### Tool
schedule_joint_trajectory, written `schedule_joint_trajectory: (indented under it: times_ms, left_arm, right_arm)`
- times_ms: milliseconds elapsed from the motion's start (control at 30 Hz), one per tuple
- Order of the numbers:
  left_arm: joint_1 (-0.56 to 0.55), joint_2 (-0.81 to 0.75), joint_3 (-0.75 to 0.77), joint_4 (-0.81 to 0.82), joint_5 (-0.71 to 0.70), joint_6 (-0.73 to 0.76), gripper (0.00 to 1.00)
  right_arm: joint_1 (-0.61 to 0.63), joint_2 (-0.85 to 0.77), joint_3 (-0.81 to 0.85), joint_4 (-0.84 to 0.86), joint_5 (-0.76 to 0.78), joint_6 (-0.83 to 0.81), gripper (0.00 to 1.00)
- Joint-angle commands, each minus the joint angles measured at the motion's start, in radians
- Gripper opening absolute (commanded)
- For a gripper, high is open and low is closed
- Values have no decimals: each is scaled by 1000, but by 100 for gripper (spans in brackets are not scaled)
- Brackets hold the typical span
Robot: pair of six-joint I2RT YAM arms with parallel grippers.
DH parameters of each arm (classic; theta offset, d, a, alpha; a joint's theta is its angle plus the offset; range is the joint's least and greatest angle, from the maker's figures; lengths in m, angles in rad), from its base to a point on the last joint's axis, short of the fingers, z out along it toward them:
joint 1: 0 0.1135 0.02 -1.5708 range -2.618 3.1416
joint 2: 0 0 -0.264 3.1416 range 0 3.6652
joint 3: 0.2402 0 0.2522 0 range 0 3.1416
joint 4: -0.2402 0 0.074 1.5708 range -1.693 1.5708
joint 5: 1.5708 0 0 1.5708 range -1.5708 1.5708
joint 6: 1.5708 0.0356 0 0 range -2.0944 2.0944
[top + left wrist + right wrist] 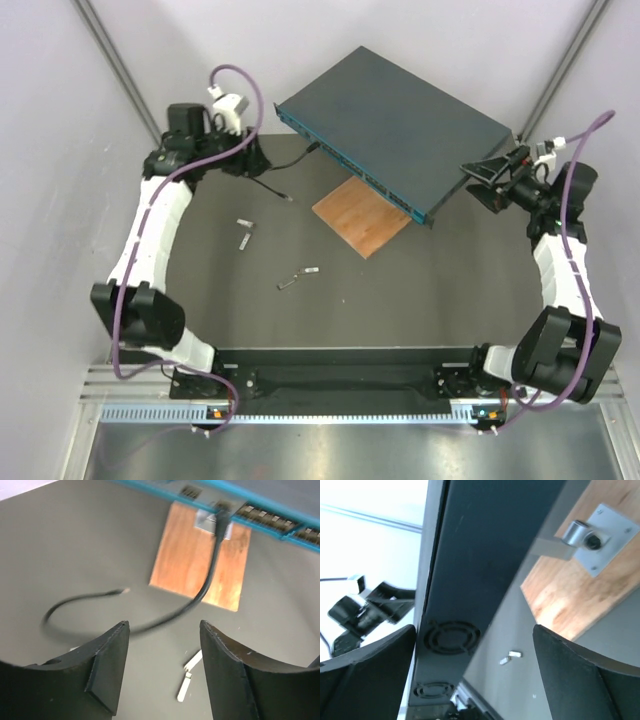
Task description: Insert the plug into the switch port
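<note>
Black cable slack just past the left gripper: risks hooking it on any move and tugging the plug out of the switch port beyond (seemingly seated); gapes wide there, holds nothing, same at the right gripper.

The switch lies at the tabletop's back, the board just before it, the plug in a port further left.

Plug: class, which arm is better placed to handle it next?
Likely left: the open left gripper faces the cable and teal port face; the right gripper faces only the switch's vented side.
</note>
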Motion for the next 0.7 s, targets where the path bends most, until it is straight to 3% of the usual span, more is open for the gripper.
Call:
schedule_joint_trajectory:
  times_ms: [0, 200, 300, 500, 667]
  left_arm:
    - [72, -122, -89, -35, 61, 24, 64]
    - [300, -233, -283, -125, 69, 141, 66]
    - [353, -224, -339, -194, 40, 256, 65]
    - [324, -132, -432, -236, -104, 429, 58]
    - [252, -20, -467, -164, -209, 399, 54]
  right_arm:
    - [-65, -63, 37, -96, -63, -141, 98]
    - [-179, -116, 98, -415, -101, -450, 100]
    - [-257, -130, 122, -510, -132, -570, 100]
    - [-286, -136, 268, -728, -45, -842, 100]
    - [-286, -161, 362, -828, -1, -973, 100]
